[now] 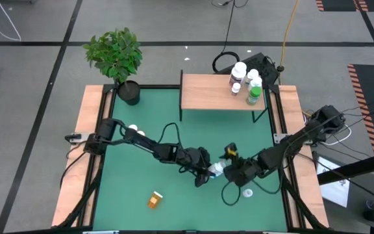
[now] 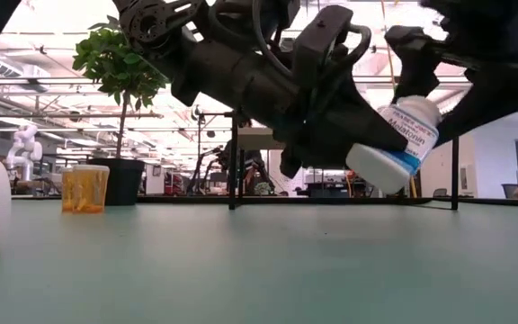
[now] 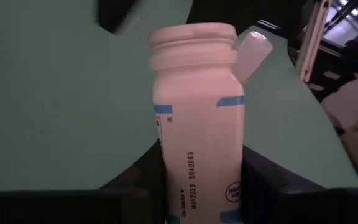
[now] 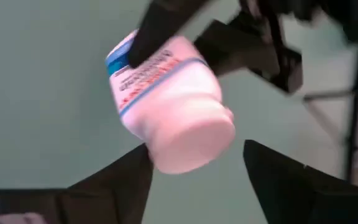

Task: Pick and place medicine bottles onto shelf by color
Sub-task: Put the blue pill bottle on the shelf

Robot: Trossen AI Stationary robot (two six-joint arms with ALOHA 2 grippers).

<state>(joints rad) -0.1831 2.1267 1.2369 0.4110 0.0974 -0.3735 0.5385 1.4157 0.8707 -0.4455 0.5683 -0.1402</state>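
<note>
The blue-labelled white bottle (image 3: 194,124) is held between the fingers of the left gripper (image 1: 208,171), which are closed against its sides near the table's centre. In the low view the bottle (image 2: 394,144) is seen tilted, cap upward, lifted clear of the green table (image 1: 141,162). The right gripper (image 1: 229,170) is placed just at 3 o'clock of the bottle; its fingers (image 4: 120,177) are spread wide on either side of the cap end, without contact.

An amber bottle (image 1: 154,199) lies at 7 o'clock, well apart, with bare table between. A small white bottle stands at 4 o'clock. The shelf (image 1: 223,92) stands at 12 o'clock along the far edge, with several bottles (image 1: 247,79) clustered at its right end and its left part unoccupied.
</note>
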